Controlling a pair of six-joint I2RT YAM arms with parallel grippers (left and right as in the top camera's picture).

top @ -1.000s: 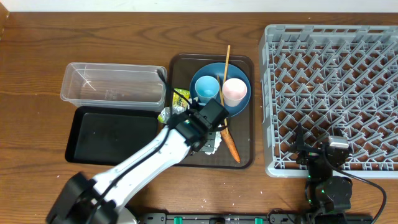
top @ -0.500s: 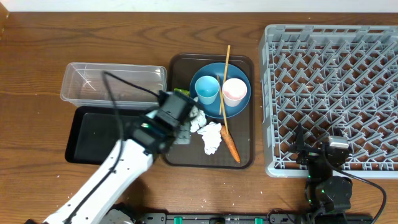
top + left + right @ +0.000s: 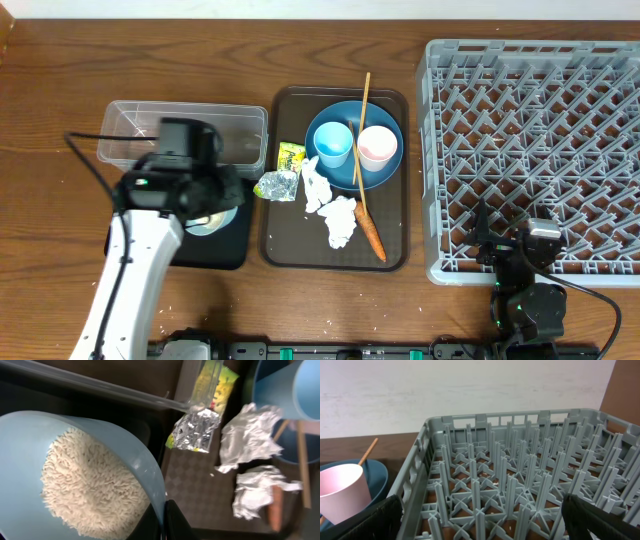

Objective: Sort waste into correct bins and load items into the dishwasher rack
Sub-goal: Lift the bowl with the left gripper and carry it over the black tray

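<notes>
My left gripper (image 3: 166,522) is shut on the rim of the small pale blue bowl (image 3: 75,445), which is tilted and full of white rice (image 3: 92,480). In the overhead view the bowl (image 3: 213,218) hangs over the black tray (image 3: 140,240), in front of the clear tub (image 3: 180,135). On the brown tray (image 3: 385,262) lie the foil wrapper (image 3: 275,185), yellow-green packet (image 3: 291,156), tissues (image 3: 338,220) and carrot (image 3: 371,233). The blue plate (image 3: 355,175) carries a light blue cup (image 3: 333,145), a pink cup (image 3: 377,148) and chopsticks (image 3: 362,110). My right gripper (image 3: 487,527) stands open at the front edge of the grey rack (image 3: 540,150).
The rack (image 3: 520,485) fills the right wrist view, its upright pegs holding nothing. A few rice grains lie scattered on the brown tray. The left arm (image 3: 135,270) crosses the black tray's left part.
My left arm has swung left from the brown tray to over the black tray, taking the rice bowl with it. The right arm has not moved.
</notes>
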